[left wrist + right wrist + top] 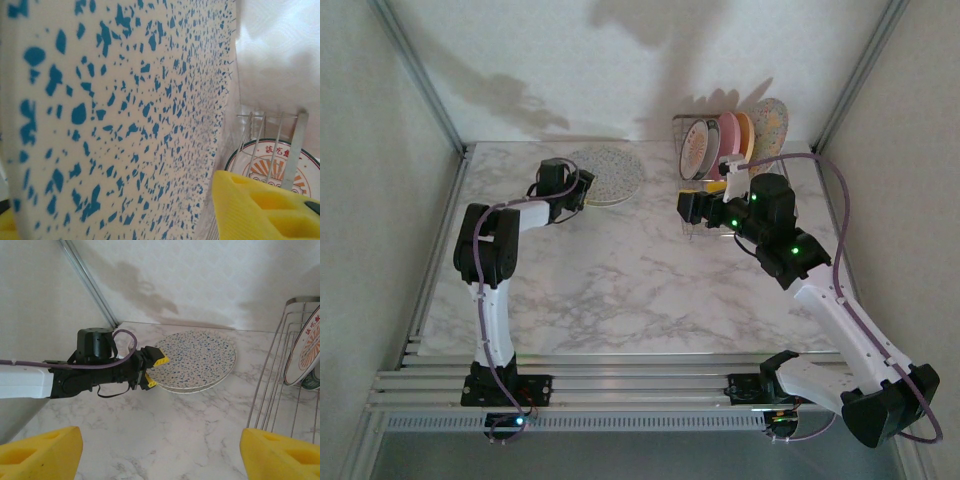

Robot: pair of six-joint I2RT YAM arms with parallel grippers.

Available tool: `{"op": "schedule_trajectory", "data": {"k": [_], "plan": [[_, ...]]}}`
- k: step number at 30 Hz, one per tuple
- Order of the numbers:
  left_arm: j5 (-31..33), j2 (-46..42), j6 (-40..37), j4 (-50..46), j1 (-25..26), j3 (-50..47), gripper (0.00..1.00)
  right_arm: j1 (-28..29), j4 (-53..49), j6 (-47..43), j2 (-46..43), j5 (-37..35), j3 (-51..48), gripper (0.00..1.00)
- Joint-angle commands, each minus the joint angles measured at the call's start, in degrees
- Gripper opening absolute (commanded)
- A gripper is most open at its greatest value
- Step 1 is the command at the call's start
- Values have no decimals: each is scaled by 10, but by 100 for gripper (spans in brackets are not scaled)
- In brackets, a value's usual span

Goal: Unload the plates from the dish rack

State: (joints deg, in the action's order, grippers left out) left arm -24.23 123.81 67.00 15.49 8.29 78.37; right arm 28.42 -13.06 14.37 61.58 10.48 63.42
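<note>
Speckled plate (197, 359) is lying flat on the marble bench (620, 290), far-left of centre, and it looks to sit on a second speckled one of the same size. Your left hand (155, 372) is right at its near-left rim, yellow fingers (161, 361) parted wider than the rim is thick, one above the edge and one below, so nothing is gripped there. In the left wrist view the blue-flecked face of that plate takes up most of the picture, with a yellow finger low on the right. Over to the right, the dish rack (302, 299) stands at the far-right corner of the bench with four plates on edge in it: the white plate with the dark-green rim (697, 148) at the left, then the pink plate (726, 135), the orange plate (744, 132), and another speckled one (770, 125) at the right end. Your right hand (160, 460) hangs just in front of the rack's left side, fingers spread wide, nothing between them but bare marble.
</note>
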Motion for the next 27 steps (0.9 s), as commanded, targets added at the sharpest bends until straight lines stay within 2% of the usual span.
{"op": "schedule_trajectory", "data": {"k": [1,16,27], "plan": [[-3,-13,-14,-38,-5,22,57,4,11,8,0,0,3,82],[24,-23,-28,-154,-4,58,64,5,11,13,3,-6,3,83],[42,-20,-45,-218,-5,82,65,5,13,14,6,-8,2,83]]}}
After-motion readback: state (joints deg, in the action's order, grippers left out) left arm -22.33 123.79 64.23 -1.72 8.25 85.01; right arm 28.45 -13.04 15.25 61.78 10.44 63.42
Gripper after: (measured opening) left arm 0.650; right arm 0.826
